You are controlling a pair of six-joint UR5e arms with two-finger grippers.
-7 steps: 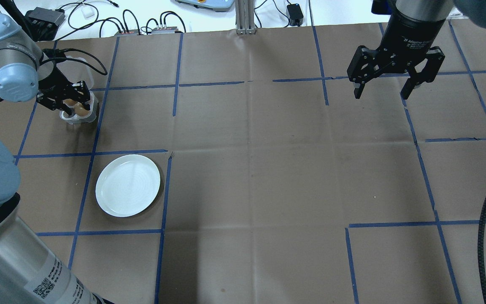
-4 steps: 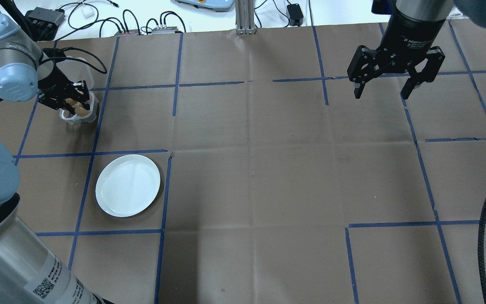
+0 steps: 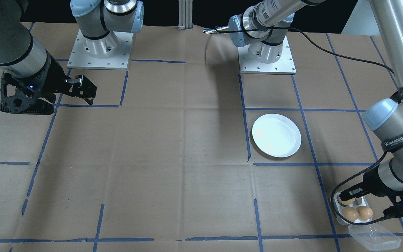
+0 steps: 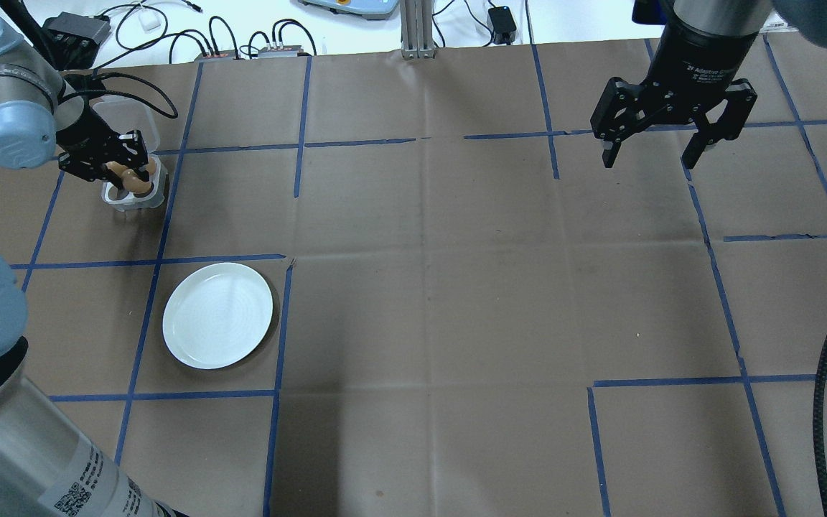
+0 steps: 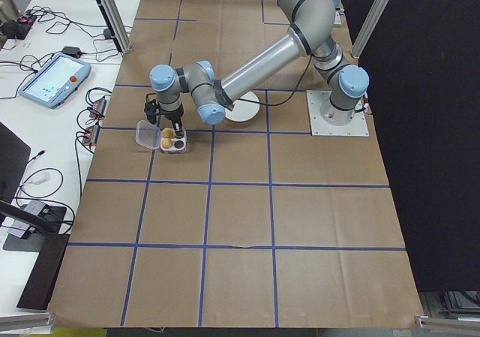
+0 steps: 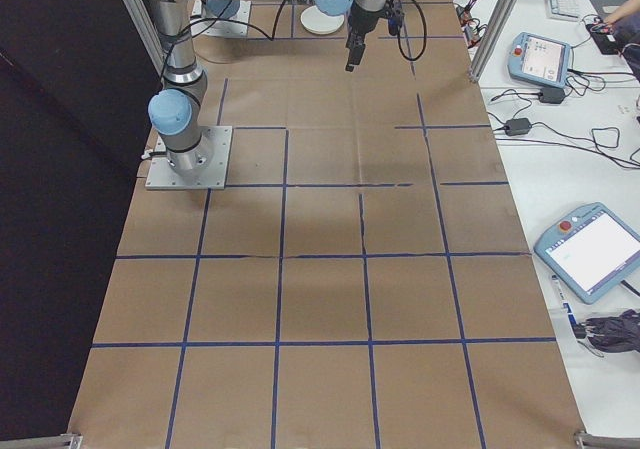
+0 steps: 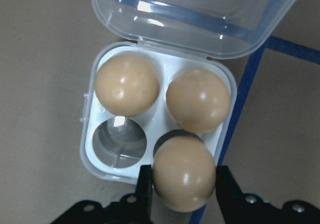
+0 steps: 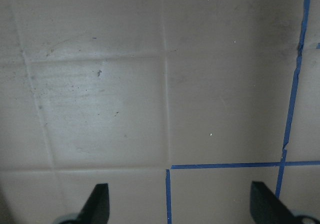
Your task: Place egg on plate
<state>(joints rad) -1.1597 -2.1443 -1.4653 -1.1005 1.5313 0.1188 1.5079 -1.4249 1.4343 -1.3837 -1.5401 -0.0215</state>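
A brown egg (image 7: 184,173) is gripped by the left claw (image 7: 183,184) just above the square white four-cup tray (image 7: 95,149); the round glossy white plate (image 4: 217,315) sits nearby on the counter; the right claw (image 4: 655,154) is spread wide, holding nothing

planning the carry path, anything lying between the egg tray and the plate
Nothing. In the overhead view only bare brown paper and two blue tape lines lie between the egg tray and the plate.
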